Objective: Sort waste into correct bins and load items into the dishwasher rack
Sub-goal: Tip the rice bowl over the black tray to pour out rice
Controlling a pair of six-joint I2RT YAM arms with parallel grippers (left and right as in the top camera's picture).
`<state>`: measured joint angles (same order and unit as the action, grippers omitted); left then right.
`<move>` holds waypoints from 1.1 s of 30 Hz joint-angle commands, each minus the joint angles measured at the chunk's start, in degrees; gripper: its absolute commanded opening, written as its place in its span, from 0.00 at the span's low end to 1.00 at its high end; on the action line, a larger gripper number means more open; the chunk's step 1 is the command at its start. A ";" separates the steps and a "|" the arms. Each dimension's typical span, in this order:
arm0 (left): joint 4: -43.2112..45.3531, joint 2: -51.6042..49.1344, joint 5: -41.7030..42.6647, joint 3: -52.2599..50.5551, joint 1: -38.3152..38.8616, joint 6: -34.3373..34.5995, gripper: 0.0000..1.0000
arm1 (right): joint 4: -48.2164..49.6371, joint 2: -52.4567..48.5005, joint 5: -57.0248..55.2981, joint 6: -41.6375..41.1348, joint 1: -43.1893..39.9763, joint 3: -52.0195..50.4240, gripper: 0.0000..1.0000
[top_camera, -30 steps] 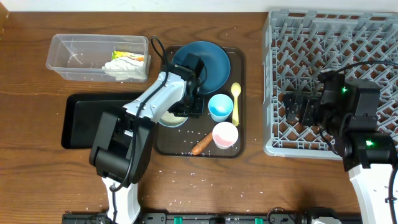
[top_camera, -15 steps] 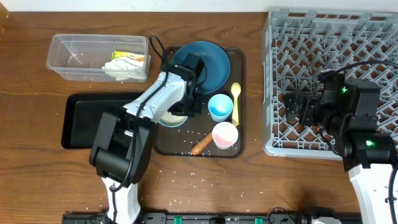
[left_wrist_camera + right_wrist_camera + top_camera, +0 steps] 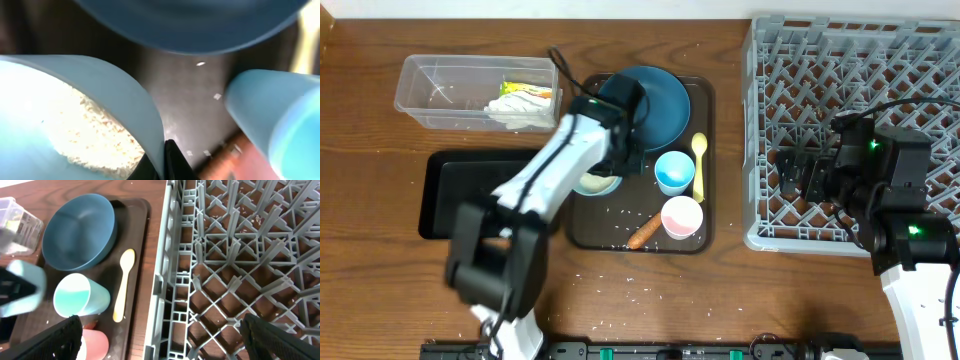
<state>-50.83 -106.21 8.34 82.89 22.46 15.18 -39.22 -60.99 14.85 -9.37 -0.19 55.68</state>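
Note:
My left gripper (image 3: 622, 166) is shut on the right rim of the white-and-light-blue bowl (image 3: 594, 183), which holds white rice (image 3: 80, 125). In the left wrist view the fingers (image 3: 167, 159) pinch the bowl wall (image 3: 125, 95). The dark blue plate (image 3: 655, 100), light blue cup (image 3: 674, 172), pink cup (image 3: 682, 217), yellow spoon (image 3: 699, 160) and carrot-like stick (image 3: 645, 232) lie on the brown tray (image 3: 704, 100). My right gripper (image 3: 800, 175) is open and empty over the grey rack (image 3: 880, 60), its fingers (image 3: 160, 340) spread wide.
The clear tub (image 3: 440, 85) at the back left holds the yellow-green wrapper (image 3: 527, 90) and white tissue (image 3: 520, 112). The black tray (image 3: 460, 195) lies left of the brown tray. Loose rice grains (image 3: 620, 290) dot the table and brown tray.
My left arm has risen and swung, and its gripper has shut on the bowl rim; the bowl has shifted slightly. The right arm has not moved.

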 commanded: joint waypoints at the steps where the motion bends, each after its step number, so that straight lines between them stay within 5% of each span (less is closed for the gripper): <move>1: -1.92 7.30 4.09 0.76 -4.68 0.04 0.06 | 0.00 0.22 0.39 0.87 0.96 1.16 0.99; 11: -7.41 11.06 22.32 -2.03 -24.63 -8.50 0.06 | 0.02 0.22 0.39 0.87 0.96 1.16 0.99; 25: -4.94 10.88 67.63 -14.95 -52.63 -26.67 0.06 | -0.02 0.22 0.39 0.85 0.96 1.16 0.99; 33: -1.55 8.37 73.70 -20.24 -60.85 -26.75 0.06 | -0.02 0.22 0.39 0.87 0.96 1.14 0.99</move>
<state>-52.45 -96.42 76.20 63.61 -36.80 -9.52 -39.22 -60.99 14.85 -9.37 -0.19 55.68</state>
